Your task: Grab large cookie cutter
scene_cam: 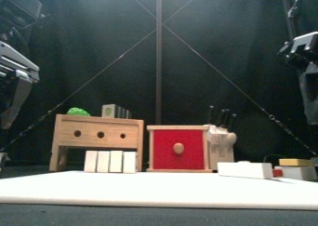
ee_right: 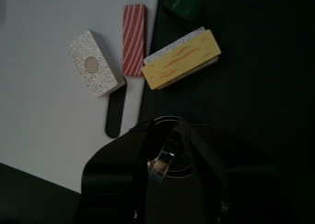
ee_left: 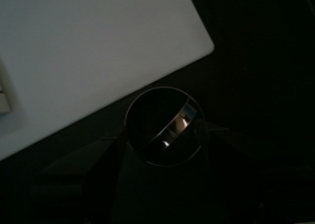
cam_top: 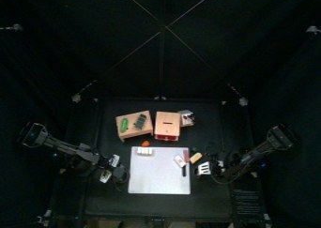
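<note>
The large cookie cutter (ee_left: 161, 126) lies just beside the white board's (ee_left: 87, 53) corner, near my left gripper (cam_top: 107, 174). How wide that gripper stands, I cannot tell. The cutter seems a thin, stiff, light metal ring, probably slippery, so I would pinch across its wall.

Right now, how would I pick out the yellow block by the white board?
Find the white board mid-table. At its edge near the right arm lie three blocks. The yellow block is outermost, a red wavy line on top, beside a red-striped block.
</note>
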`<action>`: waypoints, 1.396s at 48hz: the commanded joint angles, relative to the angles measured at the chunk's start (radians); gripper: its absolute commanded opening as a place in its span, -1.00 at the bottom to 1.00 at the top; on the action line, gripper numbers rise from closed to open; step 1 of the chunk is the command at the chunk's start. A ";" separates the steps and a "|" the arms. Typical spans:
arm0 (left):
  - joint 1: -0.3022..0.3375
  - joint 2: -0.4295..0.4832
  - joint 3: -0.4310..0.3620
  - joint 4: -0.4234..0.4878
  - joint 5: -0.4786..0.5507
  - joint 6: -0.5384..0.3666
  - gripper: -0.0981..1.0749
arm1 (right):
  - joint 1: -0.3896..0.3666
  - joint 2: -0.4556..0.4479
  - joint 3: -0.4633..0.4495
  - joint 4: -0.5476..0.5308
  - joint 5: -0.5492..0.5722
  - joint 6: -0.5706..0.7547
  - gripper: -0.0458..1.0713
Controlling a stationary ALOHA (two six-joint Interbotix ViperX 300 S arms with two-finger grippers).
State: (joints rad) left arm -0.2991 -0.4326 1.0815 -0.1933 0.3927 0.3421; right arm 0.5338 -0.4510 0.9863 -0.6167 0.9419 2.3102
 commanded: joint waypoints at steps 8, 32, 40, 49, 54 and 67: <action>-0.002 0.029 -0.014 0.012 -0.074 0.002 0.36 | -0.008 -0.012 -0.011 -0.005 -0.002 0.000 0.35; -0.002 -0.081 -0.066 0.029 -0.186 0.006 0.23 | -0.008 -0.011 -0.005 -0.008 -0.002 -0.002 0.35; -0.002 -0.127 -0.067 0.063 -0.229 0.005 0.23 | -0.011 -0.008 -0.005 -0.008 0.000 -0.002 0.35; 0.025 -0.126 -0.072 0.121 -0.265 0.002 0.22 | -0.012 -0.006 -0.005 -0.008 -0.002 -0.002 0.35; 0.058 -0.126 -0.080 0.120 -0.291 0.002 0.22 | -0.012 -0.006 -0.005 -0.008 -0.002 -0.002 0.35; 0.135 -0.064 -0.109 0.112 -0.462 0.000 0.22 | -0.008 -0.018 -0.048 -0.225 -0.028 -0.023 0.34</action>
